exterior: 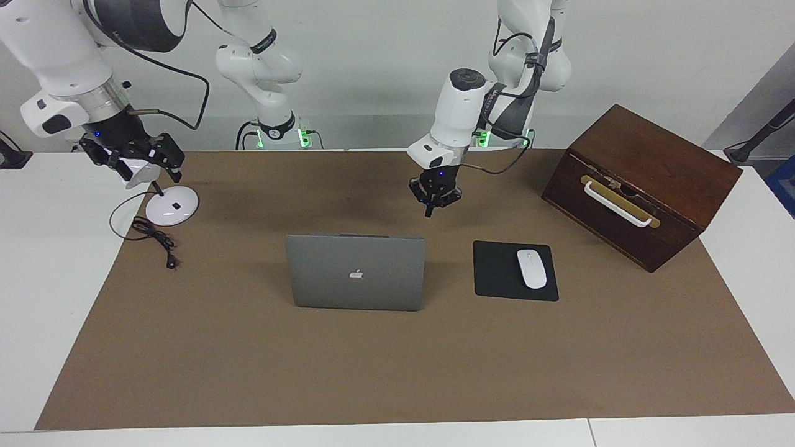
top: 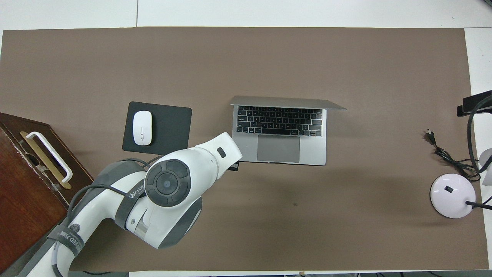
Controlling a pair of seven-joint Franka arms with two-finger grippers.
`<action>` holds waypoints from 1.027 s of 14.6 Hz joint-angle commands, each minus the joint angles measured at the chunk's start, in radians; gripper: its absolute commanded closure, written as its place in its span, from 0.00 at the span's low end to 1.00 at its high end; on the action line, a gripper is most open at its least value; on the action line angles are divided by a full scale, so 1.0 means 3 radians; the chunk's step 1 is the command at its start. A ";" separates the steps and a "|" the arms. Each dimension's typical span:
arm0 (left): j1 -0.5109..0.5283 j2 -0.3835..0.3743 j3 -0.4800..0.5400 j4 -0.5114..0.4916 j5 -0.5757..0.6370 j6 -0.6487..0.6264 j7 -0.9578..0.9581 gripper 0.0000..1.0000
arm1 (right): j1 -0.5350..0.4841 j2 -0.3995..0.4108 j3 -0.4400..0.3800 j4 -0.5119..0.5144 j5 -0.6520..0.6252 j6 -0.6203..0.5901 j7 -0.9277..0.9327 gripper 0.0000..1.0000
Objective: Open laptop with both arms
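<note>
The silver-grey laptop (exterior: 356,271) stands open in the middle of the brown mat, its lid upright with the apple logo facing away from the robots. Its keyboard and trackpad (top: 278,134) show in the overhead view. My left gripper (exterior: 430,213) hangs shut and empty, pointing straight down, above the mat by the laptop's base corner on the left arm's side. From overhead the left arm's wrist covers nearly all of it (top: 233,166). My right gripper (exterior: 133,162) is up over the white lamp at the right arm's end, right by the lamp's head.
A black mouse pad (exterior: 514,270) with a white mouse (exterior: 531,268) lies beside the laptop toward the left arm's end. A brown wooden box (exterior: 640,183) with a white handle stands past it. The lamp's round base (exterior: 172,205) and black cable (exterior: 155,239) lie at the right arm's end.
</note>
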 commanded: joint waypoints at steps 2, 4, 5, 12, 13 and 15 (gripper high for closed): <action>0.0084 0.0023 -0.0002 0.0222 -0.0001 -0.0624 0.0244 1.00 | -0.0030 -0.0158 0.0035 -0.0261 -0.0009 0.0188 -0.0017 0.00; 0.0161 0.0028 -0.0002 0.0355 -0.0001 -0.0976 0.0412 1.00 | -0.0030 -0.0158 0.0035 -0.0277 0.0012 0.0209 -0.0017 0.00; 0.0197 0.0028 -0.0007 0.0426 -0.0001 -0.1176 0.0448 1.00 | -0.0030 -0.0158 0.0030 -0.0277 0.0012 0.0209 -0.0027 0.00; 0.0468 -0.0038 0.0013 0.0753 -0.0134 -0.2188 0.0658 1.00 | -0.0030 -0.0163 0.0030 -0.0292 0.0012 0.0220 -0.0032 0.00; 0.0575 -0.0079 0.0008 0.0795 -0.0134 -0.2332 0.0775 1.00 | -0.0030 -0.0163 0.0030 -0.0292 0.0012 0.0220 -0.0032 0.00; 0.0749 -0.0277 0.0013 0.0800 -0.0230 -0.2516 0.1025 1.00 | -0.0024 -0.0163 0.0030 -0.0292 0.0012 0.0225 -0.0032 0.00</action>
